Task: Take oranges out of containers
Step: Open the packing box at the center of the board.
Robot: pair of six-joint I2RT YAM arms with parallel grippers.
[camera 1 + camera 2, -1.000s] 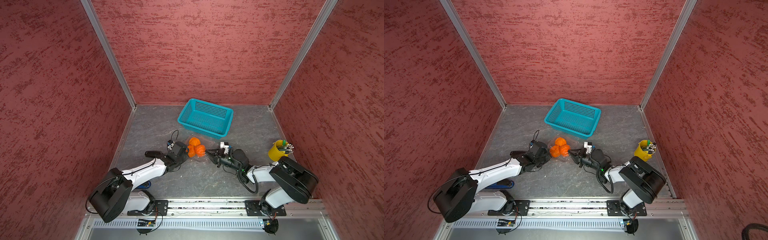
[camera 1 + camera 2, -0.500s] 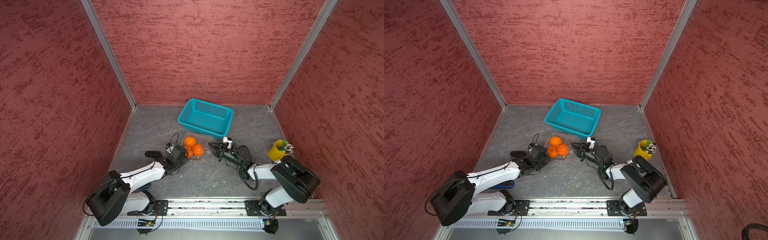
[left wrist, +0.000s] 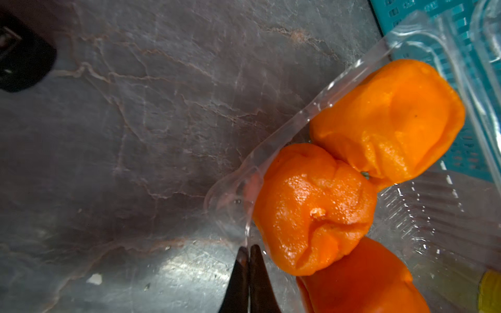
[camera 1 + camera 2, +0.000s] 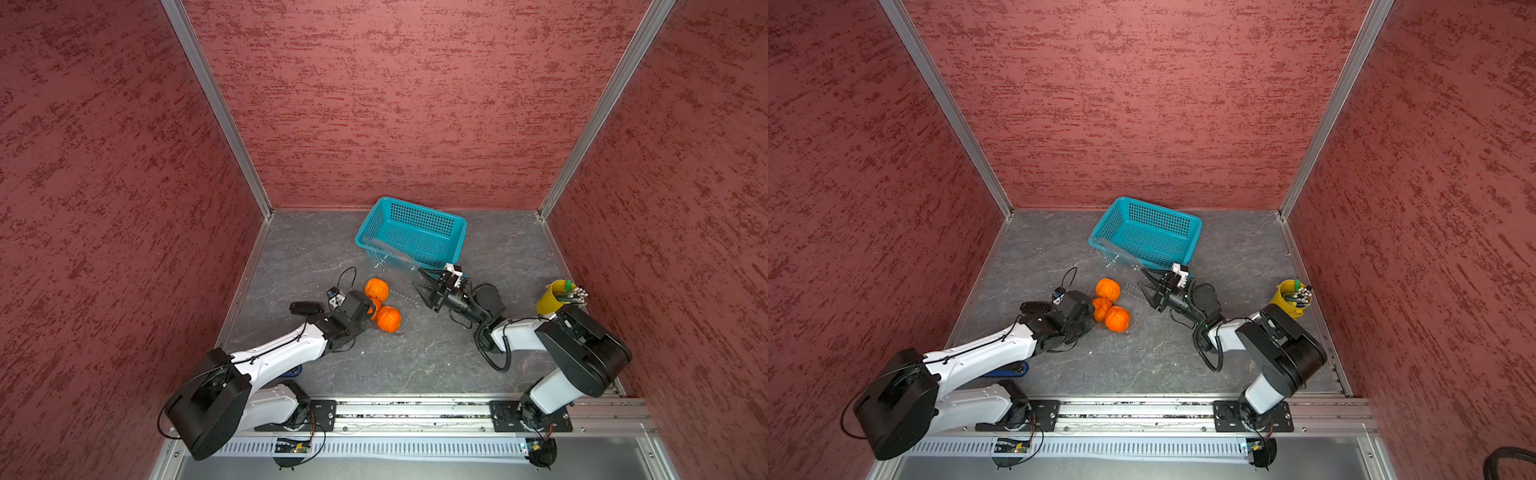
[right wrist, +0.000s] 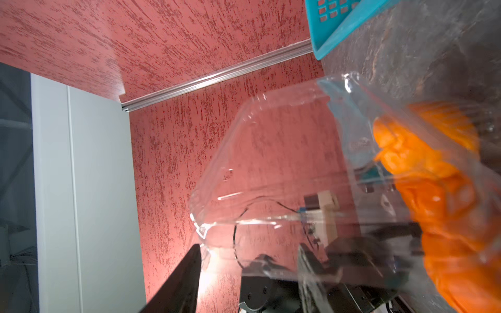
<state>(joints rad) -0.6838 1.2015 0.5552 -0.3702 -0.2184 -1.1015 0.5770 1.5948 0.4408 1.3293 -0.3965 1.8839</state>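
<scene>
Left pincer [image 3: 248, 248] is pinched together on the rim of the clear tray [image 3: 433, 216], three oranges [image 4: 388, 318] huddled inside, mid-tabletop. The lid [image 4: 392, 255] tilts up before the teal basket [image 4: 422, 216]; right pincer [image 4: 417, 277], jaws apart, sits beside its edge.

Both top views come in bright and even, lit from overhead, with soft short shadows under the arms on the grey floor [image 4: 415, 365] and wide-angle stretch at the corners. Left wrist view: white glare on the floor just beside the oranges [image 3: 311, 208], sparkle on the middle one, the nearest dim and soft. Right wrist view: oranges smeared to blur behind the reflection-streaked clear clamshell [image 5: 271, 151].
</scene>
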